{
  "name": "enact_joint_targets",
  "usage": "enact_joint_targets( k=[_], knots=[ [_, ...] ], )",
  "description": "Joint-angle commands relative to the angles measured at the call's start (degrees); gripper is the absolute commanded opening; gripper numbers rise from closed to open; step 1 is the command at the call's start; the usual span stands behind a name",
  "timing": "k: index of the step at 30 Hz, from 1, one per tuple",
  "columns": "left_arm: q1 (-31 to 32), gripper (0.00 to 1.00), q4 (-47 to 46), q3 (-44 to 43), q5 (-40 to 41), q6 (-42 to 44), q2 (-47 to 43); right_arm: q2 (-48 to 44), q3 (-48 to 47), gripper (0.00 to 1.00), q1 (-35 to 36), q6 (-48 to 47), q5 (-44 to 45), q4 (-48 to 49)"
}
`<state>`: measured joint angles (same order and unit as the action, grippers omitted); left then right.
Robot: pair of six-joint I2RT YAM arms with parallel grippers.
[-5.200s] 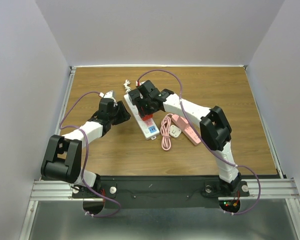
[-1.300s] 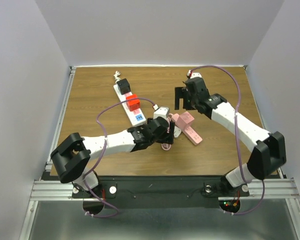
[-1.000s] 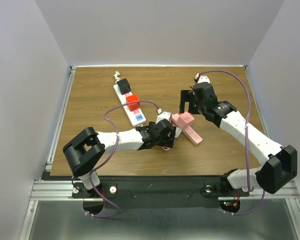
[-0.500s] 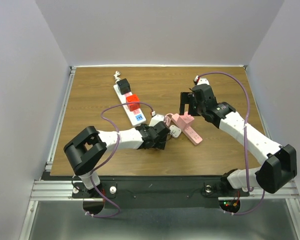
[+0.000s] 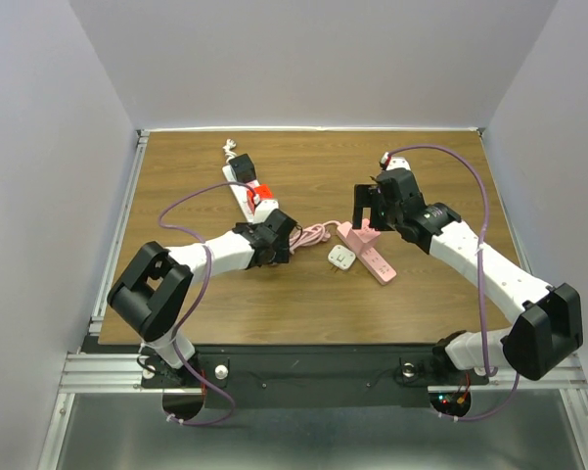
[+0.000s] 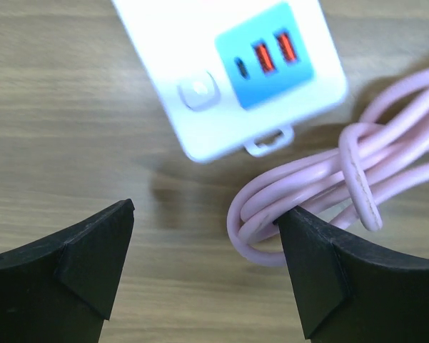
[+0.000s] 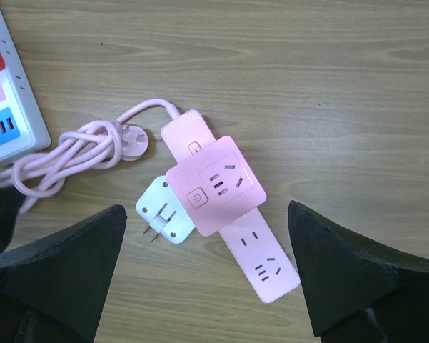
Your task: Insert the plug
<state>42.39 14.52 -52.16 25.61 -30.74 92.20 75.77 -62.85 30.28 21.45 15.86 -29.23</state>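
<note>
A white plug (image 5: pixel 340 258) lies flat on the table, against the pink power strip (image 5: pixel 370 254); it also shows in the right wrist view (image 7: pixel 164 211). A pink cube adapter (image 7: pixel 214 184) sits on the pink strip (image 7: pixel 260 264). My right gripper (image 5: pixel 364 210) hovers open above them, empty (image 7: pixel 207 279). My left gripper (image 5: pixel 284 233) is open and low by the near end of the white power strip (image 6: pixel 228 78). Its right finger (image 6: pixel 328 271) touches the coiled pink cable (image 6: pixel 342 179); nothing is held (image 6: pixel 203 243).
The white strip (image 5: pixel 243 188) carries a black adapter (image 5: pixel 242 166) and a red one (image 5: pixel 262 195), with a blue USB panel (image 6: pixel 265 56) at its near end. The pink cable (image 5: pixel 311 235) ends in a pink plug (image 7: pixel 133 143). Walls enclose the table on three sides.
My left arm has drawn back to the left, from the white plug to the white strip's end. The pink cable has been pulled left and the white plug now lies uncovered. The right arm has risen and moved right, from the white strip to above the pink one.
</note>
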Motion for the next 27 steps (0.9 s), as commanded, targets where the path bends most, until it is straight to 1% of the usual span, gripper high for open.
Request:
enact_joint_targets(
  k=[1, 5, 9, 10, 12, 13, 14, 16, 17, 19, 20, 22, 27],
  knots=[
    [-2.84, 0.93, -1.51, -2.94, 4.19, 3.05, 1.13, -2.11, 0.89, 1.0, -0.05, 0.7, 0.49, 1.64],
    [-3.55, 0.93, -0.29, -5.31, 5.86, 4.89, 1.14, -2.64, 1.24, 1.0, -0.05, 0.78, 0.58, 1.72],
    [-1.09, 0.93, -0.37, -6.46, 5.77, 6.48, -1.66, -3.08, 1.15, 1.0, -0.14, 0.52, 0.31, 1.64],
    [1.35, 0.93, -0.37, -6.81, 5.86, 6.74, -2.55, -3.26, 0.98, 1.0, -0.05, 0.43, 0.4, 1.55],
    [4.26, 0.93, -0.2, -7.25, 5.6, 6.66, -5.36, -3.87, 0.54, 1.0, -0.14, 0.17, 0.75, 1.64],
    [7.06, 0.93, -0.02, -7.77, 5.6, 5.7, -6.24, -4.05, 0.45, 1.0, -0.14, 0.17, 1.1, 1.64],
    [8.57, 0.93, 0.15, -8.13, 4.9, 5.08, -7.55, -4.57, 0.27, 1.0, -0.31, -0.27, 2.15, 1.64],
    [10.69, 0.93, -0.11, -8.83, 2.53, 3.68, -8.09, -4.75, 0.01, 1.0, -0.66, -0.71, 2.51, 1.64],
    [12.61, 0.93, -1.33, -9.01, 0.08, 3.32, -8.09, -4.84, 0.01, 1.0, -1.1, -0.97, 2.51, 1.64],
    [14.38, 0.93, -3.44, -9.01, -2.13, 3.49, -7.22, -4.93, -0.17, 1.0, -1.54, -1.24, 2.16, 1.55],
    [15.78, 0.93, -6.06, -8.92, -3.97, 4.1, -6.6, -5.01, -0.17, 1.0, -1.98, -1.24, 1.55, 1.55],
    [16.58, 0.93, -9.14, -9.62, -7.65, 4.81, -3.71, -5.19, -0.34, 1.0, -2.77, -1.15, 0.24, 1.64],
    [17.37, 0.93, -13.99, -10.59, -10.4, 6.04, 2.18, -7.03, 0.01, 1.0, -4.26, -0.89, -1.62, 1.55]
  ],
)
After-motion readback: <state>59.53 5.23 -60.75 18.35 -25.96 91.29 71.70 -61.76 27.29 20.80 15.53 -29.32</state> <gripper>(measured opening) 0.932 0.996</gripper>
